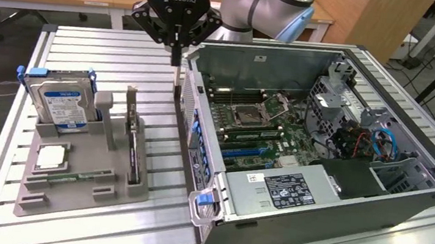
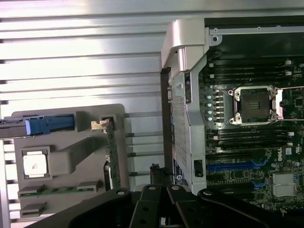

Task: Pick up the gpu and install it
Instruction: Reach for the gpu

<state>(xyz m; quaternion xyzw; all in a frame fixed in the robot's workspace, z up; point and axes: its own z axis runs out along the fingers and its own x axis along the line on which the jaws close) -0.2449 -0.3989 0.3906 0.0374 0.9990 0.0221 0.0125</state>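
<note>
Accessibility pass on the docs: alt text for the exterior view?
The end effector, shut and empty, hangs above the table beside an open PC case. The gpu stands on edge in a grey holder at the exterior view's left, next to a hard drive.

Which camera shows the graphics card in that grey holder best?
The exterior view: the gpu stands on edge, its full length visible. The wrist view catches the gpu edge-on, a thin green strip.

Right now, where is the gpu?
In the exterior view's left half, the gpu stands on edge in the grey holder, between the hard drive and the computer case.
</note>
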